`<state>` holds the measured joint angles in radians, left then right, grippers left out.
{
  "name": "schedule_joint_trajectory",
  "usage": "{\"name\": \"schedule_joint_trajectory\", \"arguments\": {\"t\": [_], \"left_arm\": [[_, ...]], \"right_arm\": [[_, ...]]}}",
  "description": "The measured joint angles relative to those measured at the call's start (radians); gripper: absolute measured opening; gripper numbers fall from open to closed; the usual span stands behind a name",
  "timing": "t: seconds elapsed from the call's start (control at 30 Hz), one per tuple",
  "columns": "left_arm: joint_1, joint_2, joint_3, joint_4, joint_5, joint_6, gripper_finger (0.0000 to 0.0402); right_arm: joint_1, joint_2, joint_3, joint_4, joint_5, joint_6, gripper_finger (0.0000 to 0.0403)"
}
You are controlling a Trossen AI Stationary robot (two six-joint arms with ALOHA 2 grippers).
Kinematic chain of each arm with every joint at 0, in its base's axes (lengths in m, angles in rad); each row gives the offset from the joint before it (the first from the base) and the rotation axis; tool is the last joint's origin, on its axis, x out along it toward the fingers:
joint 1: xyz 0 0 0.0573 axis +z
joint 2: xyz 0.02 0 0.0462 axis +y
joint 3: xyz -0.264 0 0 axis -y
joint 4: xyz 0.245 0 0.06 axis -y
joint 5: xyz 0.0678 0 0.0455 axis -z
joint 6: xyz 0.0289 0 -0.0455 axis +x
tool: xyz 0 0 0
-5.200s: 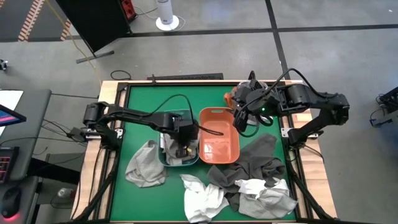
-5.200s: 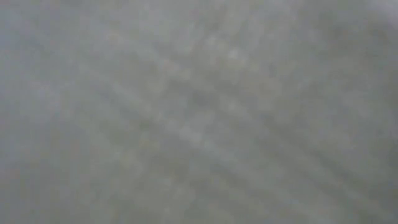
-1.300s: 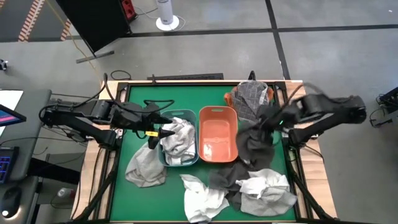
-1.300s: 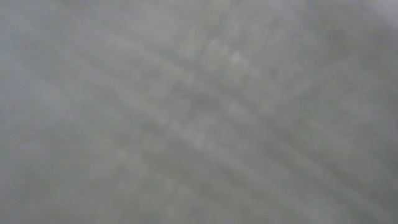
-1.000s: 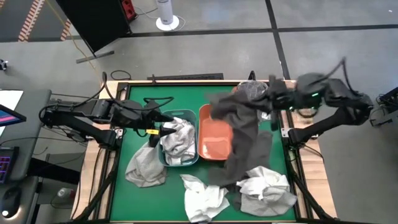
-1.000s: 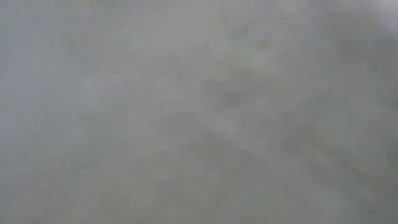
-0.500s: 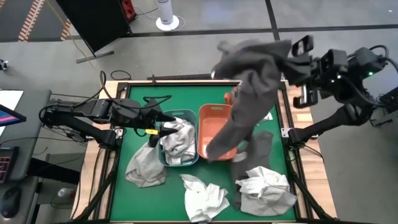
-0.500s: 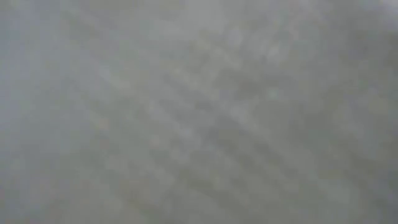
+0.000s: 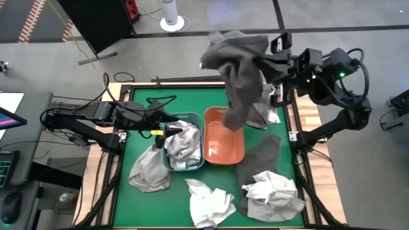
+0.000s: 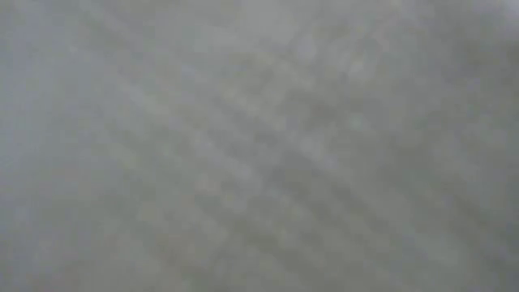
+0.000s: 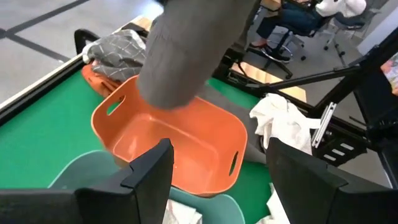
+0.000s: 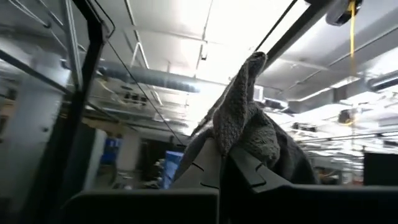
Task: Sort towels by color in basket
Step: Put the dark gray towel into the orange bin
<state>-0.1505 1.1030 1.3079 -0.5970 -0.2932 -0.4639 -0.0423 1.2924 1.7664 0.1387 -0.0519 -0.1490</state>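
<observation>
a: two grippers in view. the right gripper (image 9: 271, 54) is raised high over the far right of the table, fingers clamped together on a dark grey towel (image 9: 238, 70). in the right wrist view the cloth bunches up out of the closed fingers (image 12: 211, 168).

b: position of the towel relative to that gripper?

a: it drapes from the gripper toward the table centre, and its lower end hangs over the far end of the orange basket (image 9: 223, 140).

b: left gripper?

a: the left gripper (image 9: 171, 130) is raised well above the teal basket (image 9: 167, 161), fingers (image 11: 152, 168) spread apart, holding nothing. a light grey towel (image 9: 185, 144) lies in that basket below it.

b: surrounding items?

a: a grey patterned towel (image 11: 118, 50) lies at the far end of the orange basket, beyond the hanging cloth. a second dark grey towel (image 9: 261, 156) lies on the green table (image 9: 140, 96) to the right of the orange basket, with a white towel (image 9: 271, 195) on its near end. another white towel (image 9: 208, 203) lies near the front edge, and a light checked towel (image 9: 150, 169) lies left of the teal basket.

b: obstructions?

a: the hanging towel hides part of the orange basket from above. the low view is fully covered by blurred cloth.
</observation>
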Motion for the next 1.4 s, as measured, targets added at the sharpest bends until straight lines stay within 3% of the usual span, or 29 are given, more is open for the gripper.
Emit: {"name": "schedule_joint_trajectory", "arguments": {"t": [0.23, 0.47, 0.6, 0.73, 0.9, 1.0, 1.13, 1.2, 1.4], "left_arm": [[0.000, 0.000, 0.000, -0.015, 0.000, -0.004, 0.0245], [0.000, 0.000, 0.000, -0.015, -0.009, -0.002, 0.0245], [0.000, 0.000, 0.000, -0.016, -0.009, -0.003, 0.0245], [0.001, 0.000, 0.000, -0.019, -0.009, -0.002, 0.0245], [0.016, 0.000, 0.000, -0.019, -0.011, -0.003, 0.0245], [0.028, 0.000, 0.000, -0.019, -0.012, -0.022, 0.0245], [0.038, 0.000, 0.000, -0.019, -0.012, -0.046, 0.0245], [0.039, 0.000, 0.000, -0.019, -0.011, -0.055, 0.0245], [0.043, 0.000, 0.000, -0.019, -0.011, -0.079, 0.0245]], "right_arm": [[-0.013, 0.006, 0.000, -0.138, -0.128, 0.089, 0.0026], [-0.014, -0.006, 0.000, -0.307, -0.110, 0.119, 0.0027], [-0.024, -0.027, 0.000, -0.527, 0.066, 0.063, 0.0026], [-0.026, -0.029, 0.000, -0.713, 0.335, 0.024, 0.0026], [-0.033, -0.028, -0.001, -0.760, 0.659, 0.021, 0.0026], [-0.033, -0.029, 0.000, -0.792, 0.767, -0.042, 0.0026], [-0.032, -0.015, 0.000, -0.904, 0.762, -0.084, 0.0026], [-0.030, -0.007, -0.002, -0.959, 0.708, -0.053, 0.0026], [-0.032, 0.002, -0.001, -1.025, 0.189, -0.010, 0.0029]]}}
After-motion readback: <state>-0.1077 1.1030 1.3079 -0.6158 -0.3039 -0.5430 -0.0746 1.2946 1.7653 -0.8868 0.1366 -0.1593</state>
